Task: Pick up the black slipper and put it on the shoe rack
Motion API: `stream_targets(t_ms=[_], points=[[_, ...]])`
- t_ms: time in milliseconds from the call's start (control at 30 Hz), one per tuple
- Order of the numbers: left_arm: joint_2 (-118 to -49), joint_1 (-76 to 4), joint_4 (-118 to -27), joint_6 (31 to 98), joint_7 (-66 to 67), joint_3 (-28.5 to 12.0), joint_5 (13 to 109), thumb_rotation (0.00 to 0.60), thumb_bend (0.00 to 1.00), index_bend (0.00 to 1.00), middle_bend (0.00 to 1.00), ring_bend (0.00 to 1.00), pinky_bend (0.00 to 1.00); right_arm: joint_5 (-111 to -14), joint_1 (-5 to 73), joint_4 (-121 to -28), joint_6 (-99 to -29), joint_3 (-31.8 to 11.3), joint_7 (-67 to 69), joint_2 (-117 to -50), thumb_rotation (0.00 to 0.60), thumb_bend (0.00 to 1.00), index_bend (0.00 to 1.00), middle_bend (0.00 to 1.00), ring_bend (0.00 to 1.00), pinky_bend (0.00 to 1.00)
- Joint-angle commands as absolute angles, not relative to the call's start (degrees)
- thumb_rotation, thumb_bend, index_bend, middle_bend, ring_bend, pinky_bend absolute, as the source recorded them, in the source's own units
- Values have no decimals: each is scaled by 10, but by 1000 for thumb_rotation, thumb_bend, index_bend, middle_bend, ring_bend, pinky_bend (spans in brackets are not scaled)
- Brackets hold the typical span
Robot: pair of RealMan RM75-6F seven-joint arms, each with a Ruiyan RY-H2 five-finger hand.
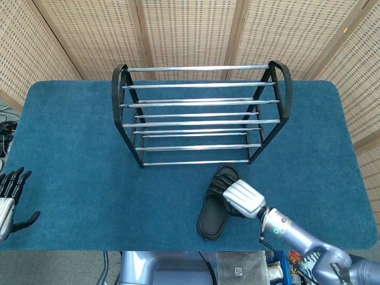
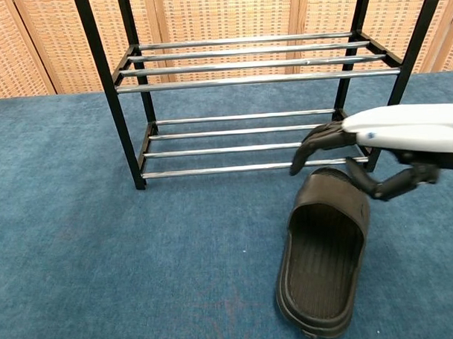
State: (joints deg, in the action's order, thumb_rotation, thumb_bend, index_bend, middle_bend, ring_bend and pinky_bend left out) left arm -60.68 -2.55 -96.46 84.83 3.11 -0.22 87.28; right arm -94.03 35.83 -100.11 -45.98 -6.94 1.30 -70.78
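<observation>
The black slipper [image 1: 219, 202] lies on the blue tabletop [image 1: 71, 148] near its front edge, toe toward the shoe rack [image 1: 199, 113] just behind it. The right hand [image 1: 240, 198] hovers over the slipper's toe, fingers partly curled, grasping nothing. The left hand [image 1: 9, 202] hovers released at the front left corner, with bare cloth all around

Nothing readable here, honestly. There's a small white label [image 1: 238, 271] on the grey unit at the bottom edge of the head view. Way too tiny to make out.
</observation>
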Motion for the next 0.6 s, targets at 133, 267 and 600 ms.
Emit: stream_targets(t_ms=[133, 267, 600], points=[[-605, -28, -964, 844, 25, -4, 867, 600, 242, 0, 0, 0, 0, -769, 426, -966, -380, -105, -148, -804, 600, 1000, 220, 220, 97, 100], [-604, -30, -962, 840, 21, -5, 864, 600, 242, 0, 0, 0, 0, -658, 454, -951, -374, -99, -240, -834, 600, 1000, 229, 229, 102, 100], [-603, -31, -962, 840, 18, -5, 862, 600, 242, 0, 0, 0, 0, -415, 538, -981, -424, -52, -405, -824, 600, 1000, 253, 250, 111, 100]])
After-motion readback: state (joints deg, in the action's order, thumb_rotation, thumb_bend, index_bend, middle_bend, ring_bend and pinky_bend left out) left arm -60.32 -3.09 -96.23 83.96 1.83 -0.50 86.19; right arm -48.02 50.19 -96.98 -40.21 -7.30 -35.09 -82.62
